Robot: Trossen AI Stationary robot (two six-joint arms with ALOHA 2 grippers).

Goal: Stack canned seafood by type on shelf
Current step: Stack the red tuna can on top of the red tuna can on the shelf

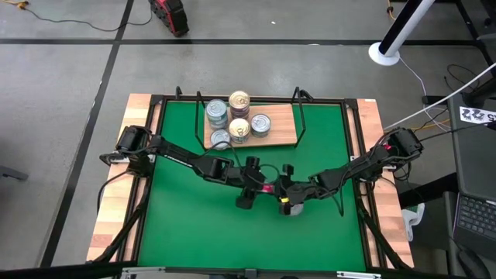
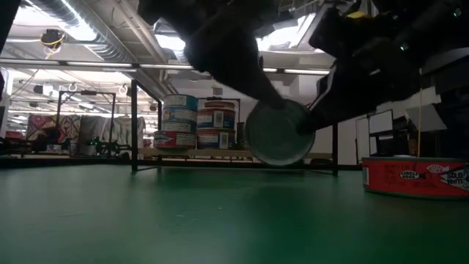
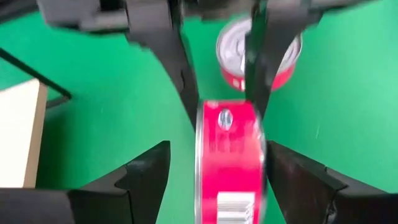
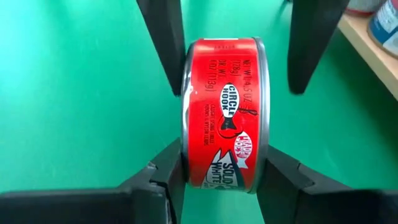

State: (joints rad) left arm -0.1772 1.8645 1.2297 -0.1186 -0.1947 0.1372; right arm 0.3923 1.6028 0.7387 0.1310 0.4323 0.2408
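Right tool [image 4: 221, 180] is pinching the red round tin [image 4: 222, 112] on edge, well before the wooden shelf [image 1: 283, 128]; left tool [image 3: 214, 171], spread, is flanking it; a loose pinch risks it rolling free

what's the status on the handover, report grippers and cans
Right gripper shut on red tin, held on edge mid-table. Left gripper open either side of it. Second red tin flat on the mat; others stacked on the shelf. Nothing blocking.

I see red tuna tin [image 4: 225, 115]: glossy paper label, shiny metal rims | mat [image 1: 194, 217]: matt green | shelf [image 1: 280, 124]: pale smooth wood, at 12 o'clock
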